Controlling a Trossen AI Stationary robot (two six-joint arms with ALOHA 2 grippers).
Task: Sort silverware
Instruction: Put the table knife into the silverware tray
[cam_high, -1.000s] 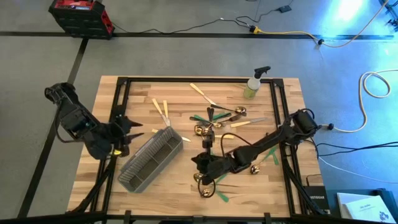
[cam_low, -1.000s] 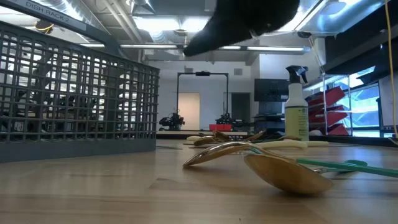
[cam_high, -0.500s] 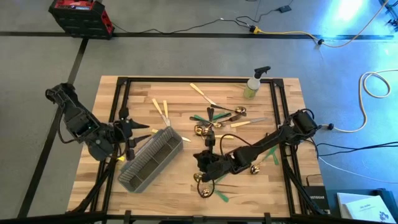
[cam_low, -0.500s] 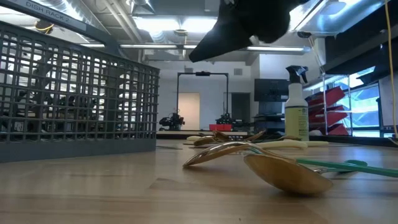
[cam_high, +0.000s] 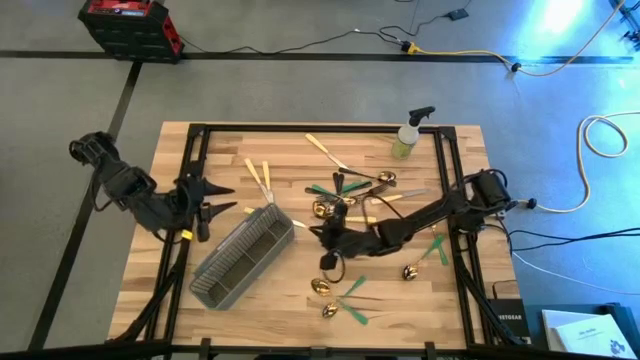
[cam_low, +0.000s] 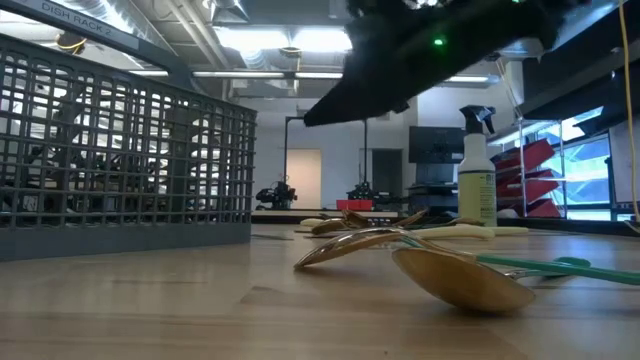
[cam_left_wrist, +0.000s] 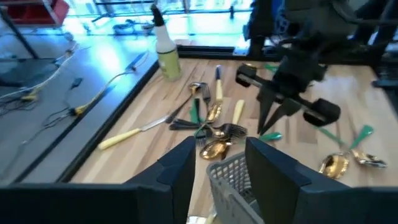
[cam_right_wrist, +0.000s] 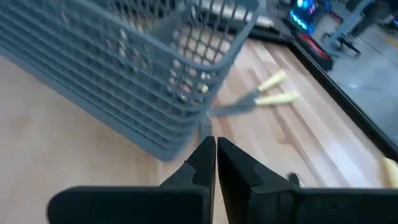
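Observation:
Silverware with gold heads and cream, green or dark handles lies flat in a loose pile (cam_high: 360, 190) at the table's middle. More pieces lie near the front (cam_high: 335, 300), and a gold spoon (cam_low: 460, 280) lies close in the low view. The grey mesh caddy (cam_high: 245, 258) stands left of the middle. My right gripper (cam_high: 322, 235) hovers shut just right of the caddy's far end, pointing at its corner (cam_right_wrist: 186, 124). My left gripper (cam_high: 225, 199) hangs open over the table's left side, pointing across the caddy's corner (cam_left_wrist: 230, 174) with nothing pinched.
A yellow-green spray bottle (cam_high: 408, 135) stands at the far right. Two cream-handled knives (cam_high: 258, 178) lie beyond the caddy, another cream piece (cam_high: 325, 150) farther back. A black frame rail (cam_high: 195, 160) runs around the table. Bare wood shows near the front left (cam_high: 150, 300).
My right gripper has drawn back from the near pieces toward the table's far edge and sunk a little, its fingers staying shut. It now hangs beside the caddy's far end. My left gripper has pulled toward the far edge and tipped more level.

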